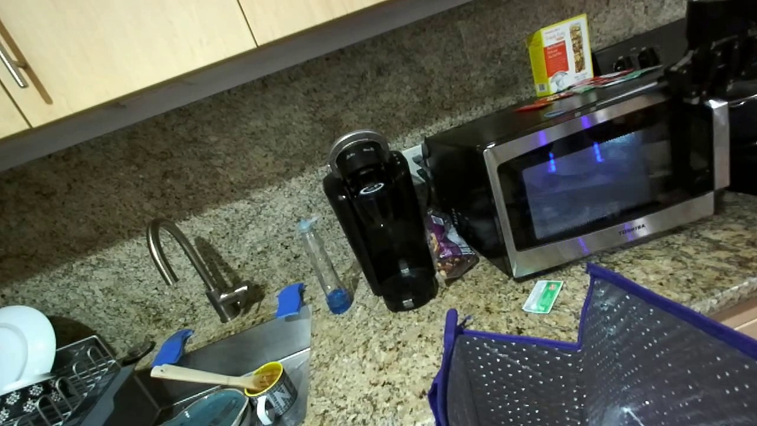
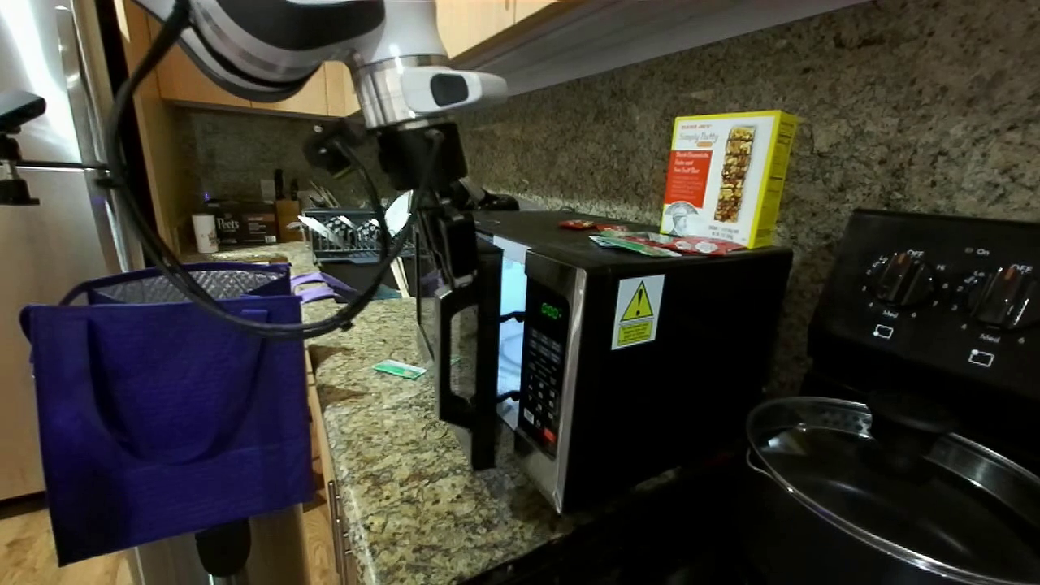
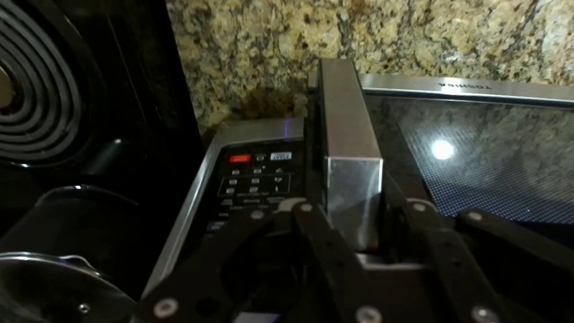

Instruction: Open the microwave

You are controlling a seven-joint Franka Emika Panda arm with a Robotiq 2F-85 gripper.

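The stainless-steel microwave (image 1: 591,183) stands on the granite counter; it also shows in an exterior view from its control-panel side (image 2: 658,390). Its door (image 2: 486,357) is ajar, with a narrow lit gap and two latch hooks showing beside the control panel. My gripper (image 2: 457,276) is at the top end of the upright door handle (image 2: 444,357). In the wrist view, the gripper (image 3: 353,197) has one finger on each side of the metal handle (image 3: 350,112), close against it. The fingertips are dark and partly hidden.
A yellow snack box (image 2: 723,179) and flat packets (image 2: 650,241) lie on top of the microwave. A purple insulated bag (image 2: 179,406) stands by the counter's front edge. A packet (image 1: 543,297) lies on the counter. A lidded pot (image 2: 877,487) and a black coffee maker (image 1: 384,231) stand nearby.
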